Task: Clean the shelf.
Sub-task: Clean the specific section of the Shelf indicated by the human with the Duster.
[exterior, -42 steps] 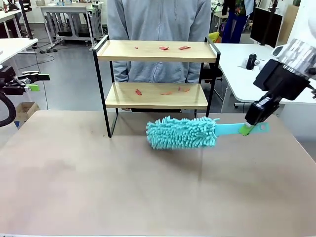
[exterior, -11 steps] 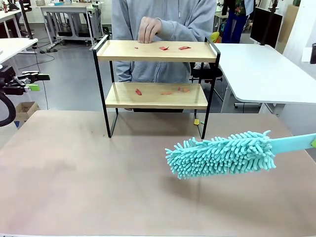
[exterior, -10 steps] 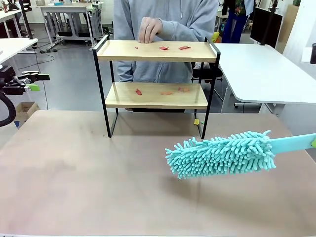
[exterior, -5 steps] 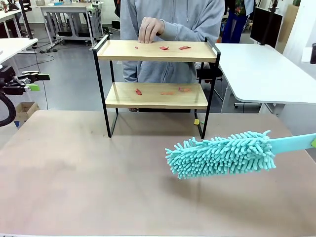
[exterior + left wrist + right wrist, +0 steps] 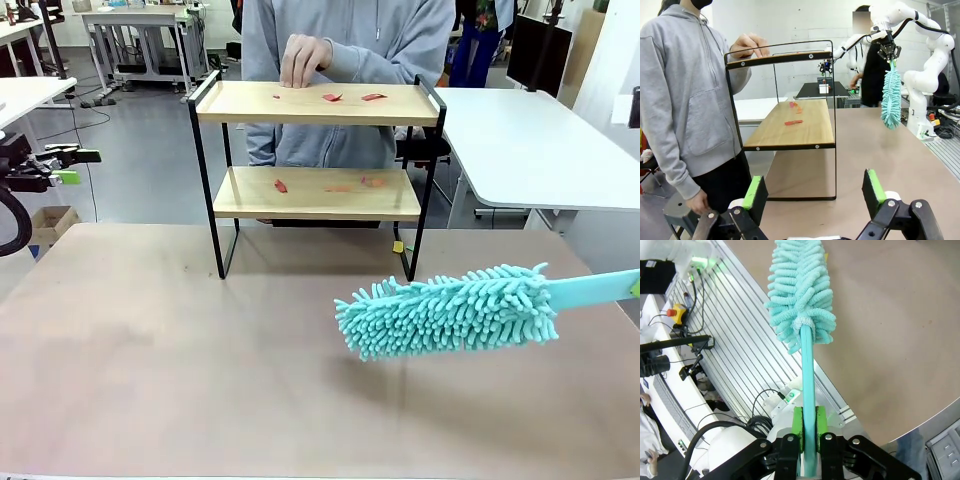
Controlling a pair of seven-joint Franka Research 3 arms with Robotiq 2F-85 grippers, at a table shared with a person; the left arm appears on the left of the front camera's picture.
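The brown table point(image 5: 150, 350) takes up the lower half of the front view; behind it, at top centre, stands a person point(image 5: 350, 40) in a grey hoodie, one hand point(image 5: 303, 58) at the far edge of the top board. The shelf point(image 5: 315, 105) stands on the table's far side, upper centre, seen face-on, with red scraps point(image 5: 332, 97) on both boards; the left wrist view takes it end-on (the top board shows as a thin edge there). The teal duster point(image 5: 450, 312) lies almost level at the lower right, its handle running off the right edge; the right wrist view shows the right gripper point(image 5: 809, 422) clamped on that handle. The left gripper point(image 5: 814, 190) has its jaws spread wide with nothing between them, low in its own view.
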